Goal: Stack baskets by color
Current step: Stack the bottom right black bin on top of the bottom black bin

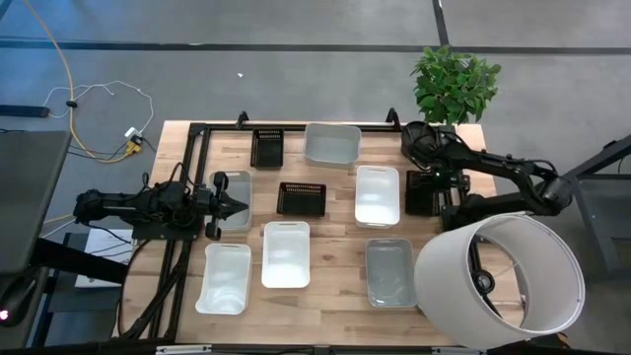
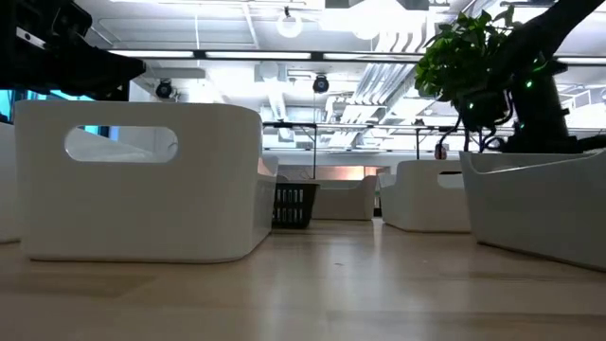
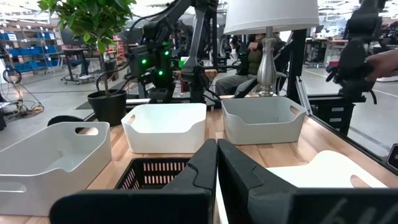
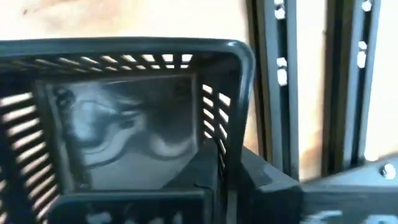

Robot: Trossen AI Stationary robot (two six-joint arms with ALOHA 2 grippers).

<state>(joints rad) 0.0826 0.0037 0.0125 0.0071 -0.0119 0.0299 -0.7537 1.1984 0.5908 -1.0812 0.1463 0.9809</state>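
Seen from above, with the table read as a clock face, the left gripper (image 1: pixel 237 204) hangs at nine o'clock over a translucent grey rectangular plastic basket (image 1: pixel 237 219). Its two dark fingers (image 3: pixel 202 165) are pressed flat together with nothing between them. At seven o'clock sits a white rounded plastic basket (image 1: pixel 226 277), and a second white plastic basket (image 1: pixel 286 253) stands just beside it, towards six. A small black slotted-mesh basket (image 1: pixel 267 146) lies at eleven o'clock. Another black mesh basket (image 1: pixel 302 198) rests near the centre. A pale grey translucent basket (image 1: pixel 331 144) is at twelve. A third white basket (image 1: pixel 378 194) lies at two o'clock, and a grey translucent tray-shaped basket (image 1: pixel 390 271) sits at five. At three o'clock the right gripper (image 1: pixel 434 183) is down at a black slotted basket (image 4: pixel 124 56) (its wrist view is filled by the mesh wall). Its fingers are closing on the basket's wall. A big white cylindrical lampshade (image 1: pixel 503 271) lies at four o'clock.
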